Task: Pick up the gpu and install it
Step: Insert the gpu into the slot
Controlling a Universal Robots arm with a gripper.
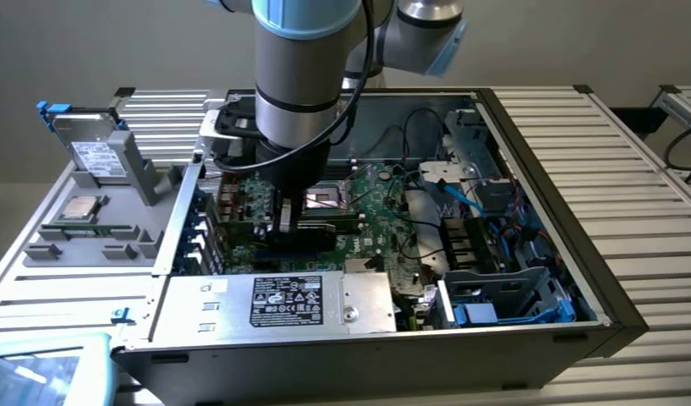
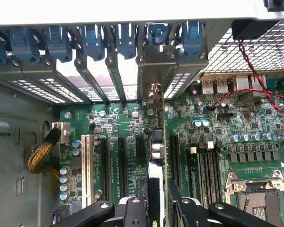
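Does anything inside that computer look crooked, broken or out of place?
Nothing stands out. The gpu sits straight on edge in the claw, parallel to the slots on the motherboard; nothing looks spilled or broken.

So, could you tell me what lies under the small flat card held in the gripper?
Under the small flat gpu card lies the large green motherboard, with long black slots on either side. What sits directly beneath is covered by the card itself.

— Is there any print I can log from your views?
— Legend, as I see it: black label [image 1: 285, 302] on the power supply [image 1: 368, 306]; white sticker [image 1: 94, 158] on the drive [image 1: 81, 126]; white lettering [image 2: 115, 165] on the motherboard [image 2: 203, 118]. I can read none of it.
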